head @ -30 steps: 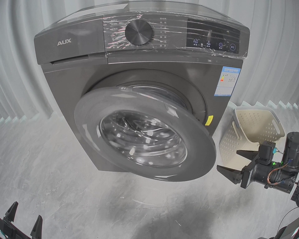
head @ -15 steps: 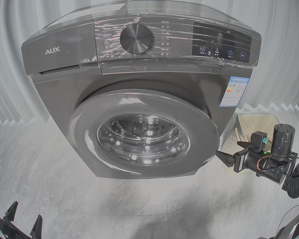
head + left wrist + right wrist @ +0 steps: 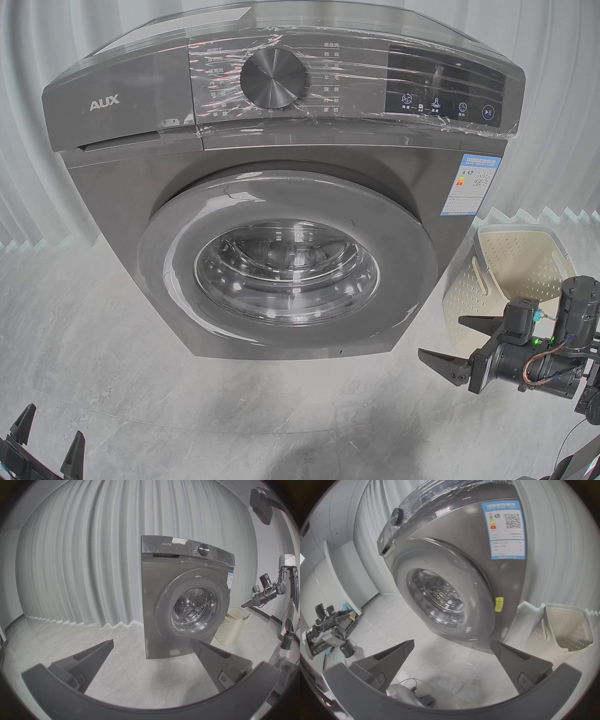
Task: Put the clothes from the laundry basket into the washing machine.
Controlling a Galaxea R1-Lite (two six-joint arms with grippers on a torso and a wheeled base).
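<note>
Where it stands on the floor, the cream perforated plastic laundry basket (image 3: 519, 275) sits just beside the front right corner of the washing machine; whether the two touch, cannot tell. Its holed inner walls and a slot handle show from above.

Dark grey front-loading washing machine (image 3: 119, 187): round door with a glass porthole (image 3: 287, 265) lies flush against the front, with the metal drum visible through the glass. Round metal dial (image 3: 273, 77) at the middle of the control panel, under wrinkled clear film (image 3: 350, 69). Blue-and-white label (image 3: 478, 184) on the front's upper right; small yellow sticker (image 3: 499, 604) by the door's rim.

Right hand (image 3: 440, 337): black fingers spread wide, nothing between them, hanging above the floor in front of the basket, tips pointed across toward the machine's lower right.

Left hand (image 3: 53, 425): low, well apart from the machine, fingers spread, nothing held.

Pale grey marbled floor (image 3: 187, 400); white pleated curtain (image 3: 37, 156) behind.
</note>
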